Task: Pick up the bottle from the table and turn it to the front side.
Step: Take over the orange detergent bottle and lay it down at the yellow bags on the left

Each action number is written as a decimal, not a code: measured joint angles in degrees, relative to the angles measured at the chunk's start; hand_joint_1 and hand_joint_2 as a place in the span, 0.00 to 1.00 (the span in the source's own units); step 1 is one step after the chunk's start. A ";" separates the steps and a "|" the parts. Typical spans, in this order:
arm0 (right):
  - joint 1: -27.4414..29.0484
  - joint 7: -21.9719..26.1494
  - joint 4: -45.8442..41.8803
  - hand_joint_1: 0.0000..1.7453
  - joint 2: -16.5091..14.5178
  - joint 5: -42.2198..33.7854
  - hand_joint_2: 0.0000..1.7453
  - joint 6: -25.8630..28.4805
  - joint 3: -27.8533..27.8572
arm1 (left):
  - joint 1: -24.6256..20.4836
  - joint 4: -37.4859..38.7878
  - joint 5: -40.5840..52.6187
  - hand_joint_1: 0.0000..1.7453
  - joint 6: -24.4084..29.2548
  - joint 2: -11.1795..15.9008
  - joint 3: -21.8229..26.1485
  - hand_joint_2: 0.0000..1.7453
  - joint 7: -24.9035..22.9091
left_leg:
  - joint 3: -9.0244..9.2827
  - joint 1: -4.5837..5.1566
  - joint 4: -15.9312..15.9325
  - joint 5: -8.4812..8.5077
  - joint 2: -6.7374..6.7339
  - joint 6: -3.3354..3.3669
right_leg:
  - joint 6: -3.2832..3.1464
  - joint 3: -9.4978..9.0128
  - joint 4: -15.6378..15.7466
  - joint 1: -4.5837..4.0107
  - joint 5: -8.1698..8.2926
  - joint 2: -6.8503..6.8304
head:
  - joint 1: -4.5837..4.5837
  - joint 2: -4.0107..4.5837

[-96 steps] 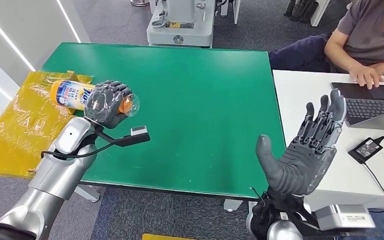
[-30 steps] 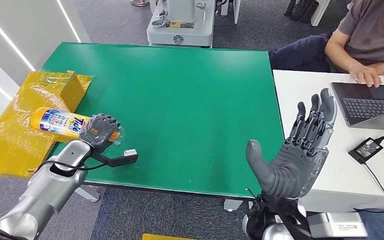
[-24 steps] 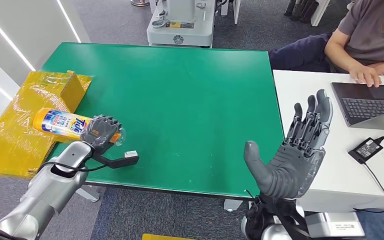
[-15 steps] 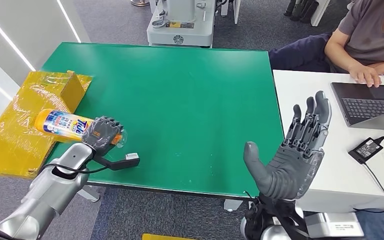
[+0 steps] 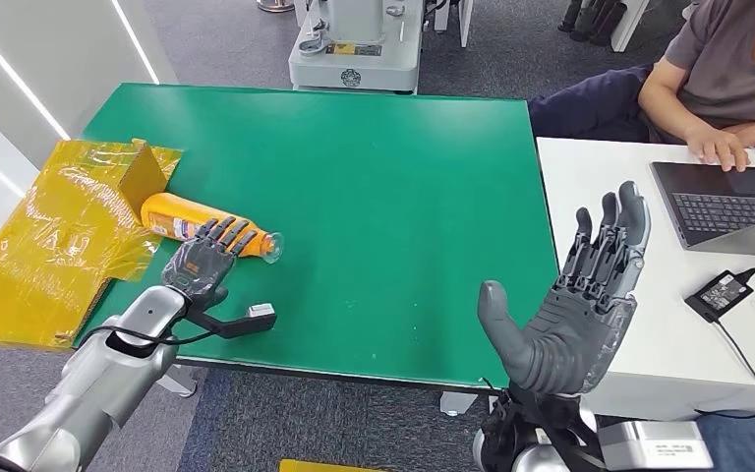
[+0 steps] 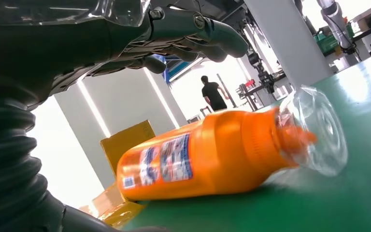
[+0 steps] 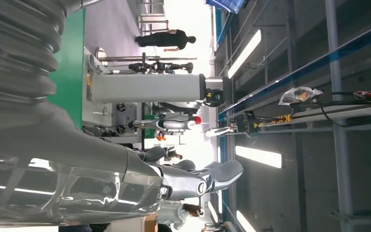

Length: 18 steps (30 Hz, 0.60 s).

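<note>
An orange bottle [image 5: 195,223] with a clear cap lies on its side on the green table [image 5: 374,197], near the left edge; its plain orange side faces up. The left wrist view has the bottle [image 6: 207,159] lying free, a small label on its side. My left hand [image 5: 200,264] hovers just in front of it, fingers spread, holding nothing; the fingertips reach close to the bottle's neck. My right hand [image 5: 575,305] is raised off the table's right front corner, palm open and empty.
A yellow cardboard box wrapped in film [image 5: 59,231] sits at the table's left edge, to the left of the bottle. A person [image 5: 723,79] sits at a white desk [image 5: 668,324] on the right with a laptop [image 5: 732,202] and a power adapter [image 5: 720,290].
My left hand has let go of the bottle, which now lies on the table nearer the middle, plain side up. The hand has drawn back and spread. My right hand has barely moved.
</note>
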<state>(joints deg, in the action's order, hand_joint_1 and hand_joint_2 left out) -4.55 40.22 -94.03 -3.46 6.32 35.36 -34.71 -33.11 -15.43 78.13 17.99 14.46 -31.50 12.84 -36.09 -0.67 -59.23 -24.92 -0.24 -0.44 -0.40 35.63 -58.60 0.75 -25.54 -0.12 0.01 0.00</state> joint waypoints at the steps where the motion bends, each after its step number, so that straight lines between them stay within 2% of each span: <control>1: 0.02 0.00 0.00 0.00 0.01 0.00 1.00 0.00 0.01 | 0.04 0.00 0.04 0.00 0.03 -0.02 0.04 1.00 -0.04 | 0.00 0.00 0.00 0.00 0.00 0.00 | 0.00 0.00 0.00 0.00 0.00 0.00 | 0.00 0.00; 9: 0.25 0.00 -0.01 0.00 0.07 0.17 1.00 0.01 0.01 | 0.14 -0.01 0.32 0.00 1.58 -0.12 0.41 1.00 -0.24 | 0.00 0.00 0.00 0.00 0.00 0.00 | 0.00 0.00 0.00 0.00 0.00 0.00 | 0.00 0.00; 15: 0.26 0.00 -0.01 0.00 0.10 0.19 1.00 -0.04 0.01 | 0.58 -0.11 -1.18 0.00 12.78 -0.83 3.25 1.00 -0.36 | 0.00 0.00 0.00 0.00 -0.01 0.00 | 0.00 0.01 0.01 0.00 0.00 0.01 | -0.01 0.00; 17: 0.24 0.00 -0.01 0.00 0.10 0.18 1.00 -0.07 0.02 | 1.61 -2.09 -1.80 0.00 16.76 -1.55 5.49 1.00 1.87 | 0.01 0.01 -0.01 0.00 -0.03 0.00 | 0.00 0.04 0.01 0.01 0.00 0.03 | 0.00 0.00; 18: 0.23 0.00 0.00 0.00 0.10 0.15 1.00 -0.07 0.03 | 2.53 -4.43 -2.07 0.00 18.71 -2.21 7.69 1.00 4.46 | 0.00 0.02 -0.02 0.00 -0.03 0.00 | 0.00 0.06 0.02 0.02 0.01 0.04 | 0.01 0.00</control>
<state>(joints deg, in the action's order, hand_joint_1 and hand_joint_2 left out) -4.32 40.22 -94.03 -3.37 6.46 35.29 -34.68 -30.59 -19.86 76.06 36.70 12.25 -23.80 17.30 -36.08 -0.65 -59.24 -24.92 -0.27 -0.44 -0.40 35.69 -58.58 0.77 -25.53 -0.08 0.01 0.00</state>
